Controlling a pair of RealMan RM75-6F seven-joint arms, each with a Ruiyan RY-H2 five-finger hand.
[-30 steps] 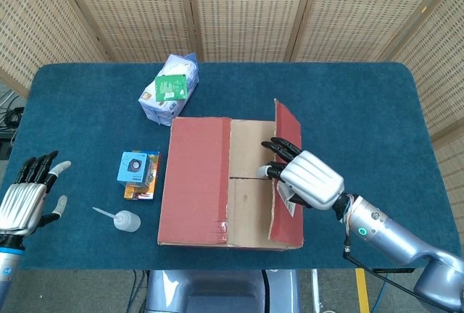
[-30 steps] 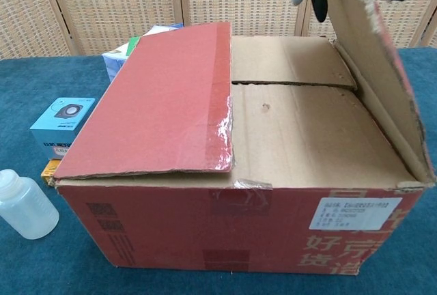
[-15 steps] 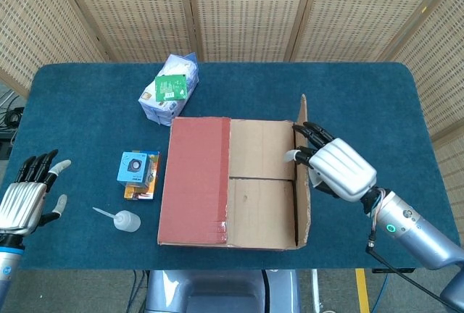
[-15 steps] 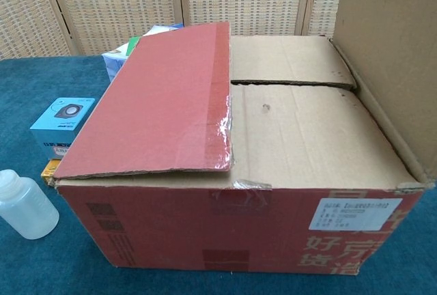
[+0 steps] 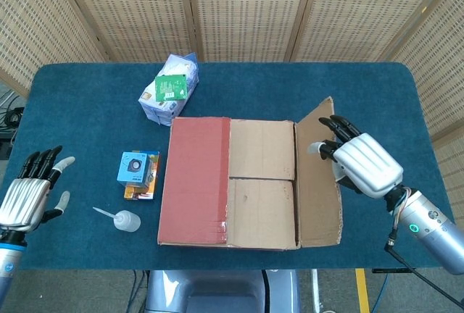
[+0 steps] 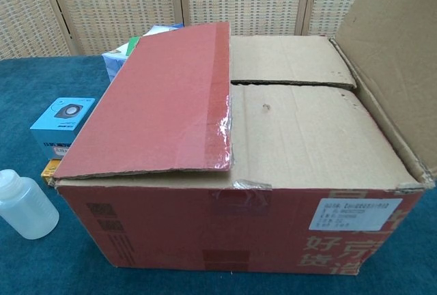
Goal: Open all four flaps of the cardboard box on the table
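While the cardboard box [image 5: 239,182] sits near the front middle of the blue table [image 5: 362,88], only one of its top flaps is swung out. That's the right flap [image 5: 317,175], which leans outward past upright with its plain brown inside showing. The right hand [image 5: 359,162] is up against its outer edge, fingers [image 5: 335,123] touching the cardboard at the top corner. It looks more like gripping than pressing. In the chest view that same flap [image 6: 396,56] rises up the right side of the frame, and no hand shows there.

The red left flap [image 5: 194,179] lies flat and closed, with shiny tape along its inner edge. Beside it the two brown inner flaps [image 5: 261,182] are also lying flat, meeting at a seam across the middle.

Left hand [image 5: 25,195] is way off at the left edge of the table, well apart from the box, fingers loose and spread with nothing in them.

Other stuff on the table: a small blue box [image 5: 137,168] stacked on something orange just left of the big box, a clear squeeze bottle [image 5: 123,219] standing near the front, and a white packet with a green card [image 5: 170,90] behind the box's back-left corner. A wicker screen [image 5: 232,9] stands behind the table.
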